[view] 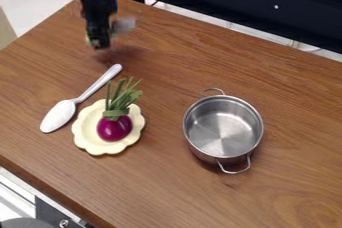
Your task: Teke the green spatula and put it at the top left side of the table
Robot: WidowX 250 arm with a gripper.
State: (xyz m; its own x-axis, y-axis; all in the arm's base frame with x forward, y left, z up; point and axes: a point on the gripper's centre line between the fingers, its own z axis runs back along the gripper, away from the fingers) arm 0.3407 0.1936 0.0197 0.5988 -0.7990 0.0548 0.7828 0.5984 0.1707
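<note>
The black gripper (100, 41) hangs blurred over the upper left part of the wooden table (180, 47), above the handle end of the white spoon. A small green patch (88, 37) shows at its left edge, and a pale grey-green blur (124, 26) sticks out on its right. Whether either belongs to the green spatula, I cannot tell.
A white spoon (60, 115) lies slanted at the left. Beside it, a cream scalloped plate (85, 143) holds a purple vegetable (114, 127) with green stalks. A metal pot (224, 132) stands right of centre. Along the back runs a dark panel (254, 4).
</note>
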